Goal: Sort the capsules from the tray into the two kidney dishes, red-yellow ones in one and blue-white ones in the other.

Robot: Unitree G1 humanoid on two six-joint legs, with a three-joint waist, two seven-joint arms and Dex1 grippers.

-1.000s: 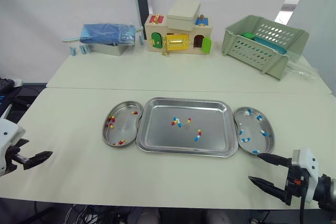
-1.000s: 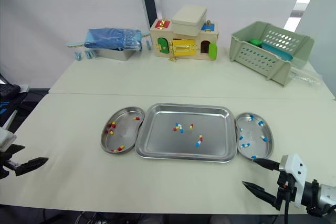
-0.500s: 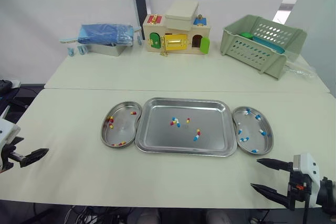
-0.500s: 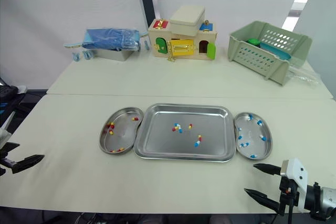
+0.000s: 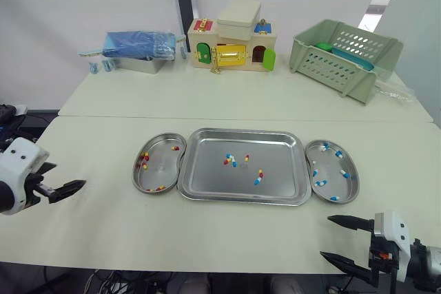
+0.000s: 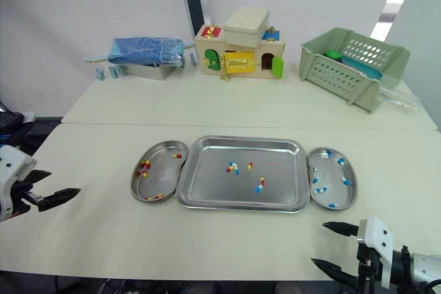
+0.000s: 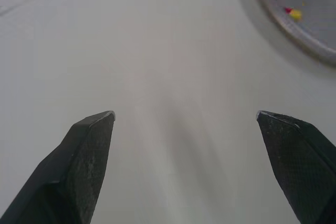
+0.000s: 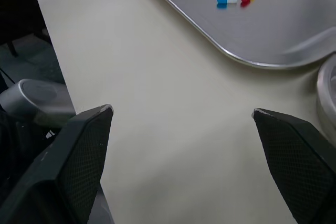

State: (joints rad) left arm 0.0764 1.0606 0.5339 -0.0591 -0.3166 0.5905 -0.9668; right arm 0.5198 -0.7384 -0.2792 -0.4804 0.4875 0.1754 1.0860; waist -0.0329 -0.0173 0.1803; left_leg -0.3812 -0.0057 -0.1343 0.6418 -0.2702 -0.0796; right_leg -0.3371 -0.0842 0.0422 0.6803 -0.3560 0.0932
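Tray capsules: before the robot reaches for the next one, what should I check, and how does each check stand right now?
1. Capsules there to pick in the tray: ok, red-yellow and blue-white ones lie near its middle.
2. Left gripper open: ok, spread wide, holding nothing.
3. Right gripper open: ok, spread wide, holding nothing.
4. Left kidney dish holds red-yellow only: ok.
5. Right kidney dish holds blue-white only: ok.
6. Both grippers apart from tray and dishes, over the table: ok.
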